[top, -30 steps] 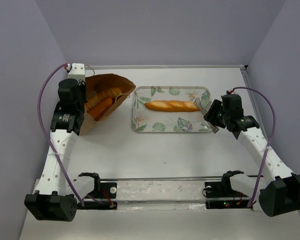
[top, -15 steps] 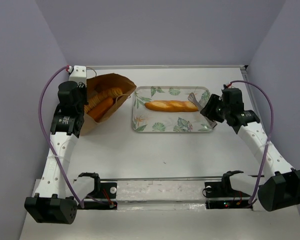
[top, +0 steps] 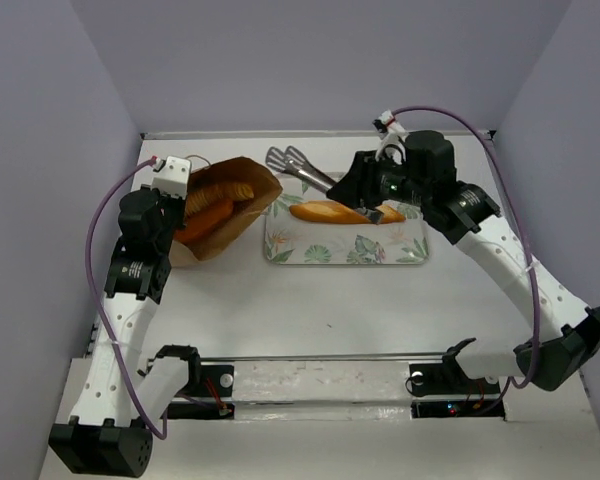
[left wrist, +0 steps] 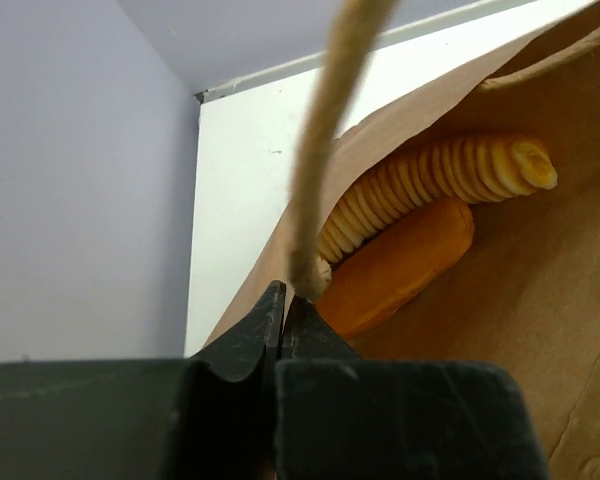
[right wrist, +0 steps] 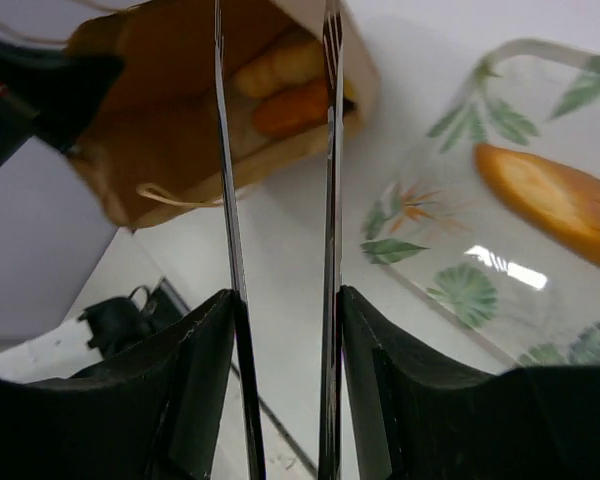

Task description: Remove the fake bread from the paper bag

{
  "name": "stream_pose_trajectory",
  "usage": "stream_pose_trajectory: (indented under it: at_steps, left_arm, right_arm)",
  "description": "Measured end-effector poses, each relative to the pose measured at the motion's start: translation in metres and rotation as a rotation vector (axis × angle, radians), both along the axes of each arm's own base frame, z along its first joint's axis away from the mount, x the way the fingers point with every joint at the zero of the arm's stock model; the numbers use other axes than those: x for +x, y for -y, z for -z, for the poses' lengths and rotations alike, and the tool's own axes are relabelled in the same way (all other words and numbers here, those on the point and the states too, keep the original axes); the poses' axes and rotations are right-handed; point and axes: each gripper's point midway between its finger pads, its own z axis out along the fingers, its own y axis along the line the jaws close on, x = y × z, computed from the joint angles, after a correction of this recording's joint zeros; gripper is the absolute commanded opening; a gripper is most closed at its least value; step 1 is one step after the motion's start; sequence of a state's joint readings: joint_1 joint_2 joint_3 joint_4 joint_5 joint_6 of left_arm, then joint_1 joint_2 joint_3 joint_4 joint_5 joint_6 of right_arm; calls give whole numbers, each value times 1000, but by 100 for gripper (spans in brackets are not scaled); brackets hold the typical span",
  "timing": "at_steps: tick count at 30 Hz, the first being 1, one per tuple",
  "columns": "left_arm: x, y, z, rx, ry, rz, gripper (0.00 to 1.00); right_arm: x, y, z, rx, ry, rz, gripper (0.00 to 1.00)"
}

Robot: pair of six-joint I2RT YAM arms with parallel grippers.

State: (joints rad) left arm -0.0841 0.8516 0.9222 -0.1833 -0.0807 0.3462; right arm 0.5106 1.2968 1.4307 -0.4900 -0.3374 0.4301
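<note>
The paper bag [top: 230,232] lies on its side at the left rear of the surface [top: 330,310], close to the left wall, with its open mouth turned toward the leaf-patterned tray [top: 310,252]. Only a narrow strip of surface separates the mouth's edge from the tray's left rim.

Two pieces of fake bread are inside the bag, a ridged loaf [top: 230,189] and a smooth orange loaf [top: 205,215] lying side by side against the lower wall. A baguette [top: 342,212] rests lengthwise in the tray's rear half.

The left gripper [left wrist: 283,305] has its fingers pinched together on the bag's twisted loop handle [left wrist: 325,150] at the bag's far-left end.

The right gripper [right wrist: 283,310] clamps the metal tongs [top: 298,166]. Their two arms stand apart, and their tips hang above the rear of the surface, between the bag's mouth and the tray's rear-left corner.

A broad band of white surface runs from the tray's near edge to the arm bases.
</note>
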Motion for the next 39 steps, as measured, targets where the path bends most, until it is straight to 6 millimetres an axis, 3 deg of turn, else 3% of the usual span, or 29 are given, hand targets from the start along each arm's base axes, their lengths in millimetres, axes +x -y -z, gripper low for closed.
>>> stream_pose_trajectory:
  at_steps: [4,6,9,18,24,30,39]
  left_arm:
    - [-7,5,2,27,18,42,0]
    - [-11,8,7,47,26,61,0]
    - [-13,9,9,61,33,69,0]
    - [-11,5,6,83,42,54,0]
    - [-12,5,7,97,45,60,0]
    - [-16,7,6,111,52,79,0]
    - [-17,11,10,117,47,111,0]
  right_arm:
    - [-31,-53,-12,4,34,-181,51]
    - [-37,-67,-12,-7,49,-227,51]
    - [-39,-77,-5,-38,66,-268,51]
    - [-45,-79,34,-209,57,-360,52]
    - [-30,-99,68,-350,60,-351,52]
    - [-1,-116,85,-439,71,-269,51]
    - [29,-109,76,-493,112,-103,52]
